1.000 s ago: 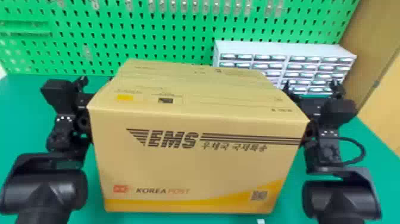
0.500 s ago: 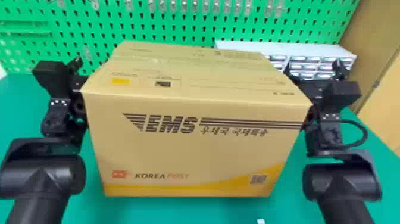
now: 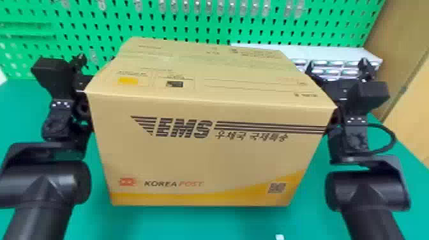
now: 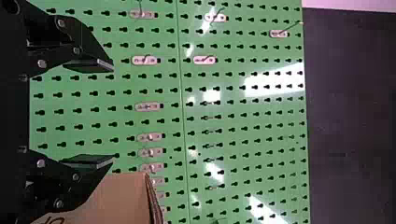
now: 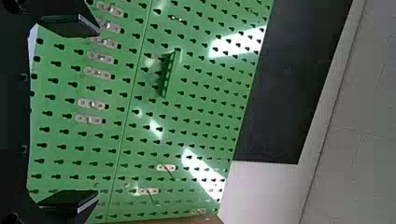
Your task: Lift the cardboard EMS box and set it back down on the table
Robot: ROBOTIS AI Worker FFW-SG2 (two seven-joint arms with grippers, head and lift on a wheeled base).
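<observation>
The cardboard EMS box [image 3: 207, 153] is off the table, lettered side facing me, squeezed between both arms. My left gripper [image 3: 80, 62] is beyond the box's upper left edge, and part of that arm's wrist meets the box's left side. Past the upper right edge stands my right gripper [image 3: 337, 65], its wrist against the right side. In the left wrist view the left gripper [image 4: 112, 113] has its fingers wide apart, with a corner of the box [image 4: 119, 193] beside the lower one. The right gripper [image 5: 98, 112] is likewise open, with nothing between its fingers.
Under the box lies the green table [image 3: 204, 223]. A green pegboard [image 3: 191, 28] with metal hooks rises behind it. A white rack of small drawers [image 3: 335, 52] stands at the back right, near a wooden panel [image 3: 408, 95].
Both arms have risen together, carrying the box up from its lower position. Most of the rise falls in the first half second, with a small further lift since. Both grippers keep beside the box.
</observation>
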